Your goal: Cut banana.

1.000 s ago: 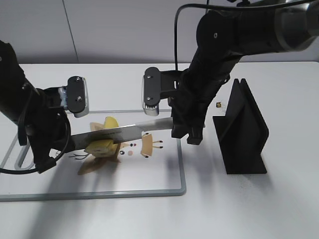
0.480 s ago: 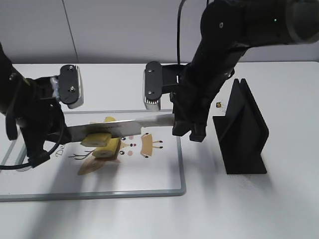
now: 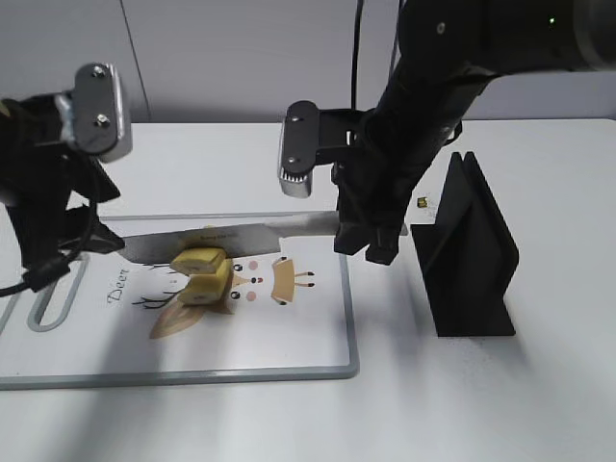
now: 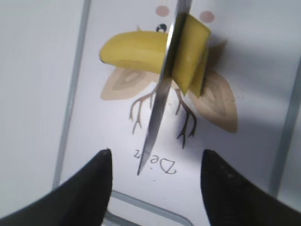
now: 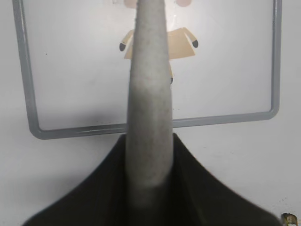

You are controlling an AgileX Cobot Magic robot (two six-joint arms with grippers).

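While I stand by the table, I count two black arms, one knife (image 3: pixel 226 239), one cutting board (image 3: pixel 289 361) with a deer picture, one black knife stand (image 3: pixel 467 255) on the right, and two banana pieces. The banana (image 3: pixel 200 272) lies near the middle of the board, one piece (image 3: pixel 197 258) on each side of the blade. The right gripper (image 3: pixel 371 236) is clamped tight on the knife's pale handle (image 5: pixel 149 117), and the blade (image 3: pixel 197 243) reaches left across the board, level and between the two pieces. The left gripper (image 4: pixel 155 181) is spread wide with nothing in it, up over the left part of the board. The left wrist view shows the thin blade edge running between the two yellow pieces, which the room view does not make clear. The right wrist view shows the handle squeezed between the black fingers (image 5: pixel 202 188) and the board's grey rim (image 5: pixel 28 99), but no banana.
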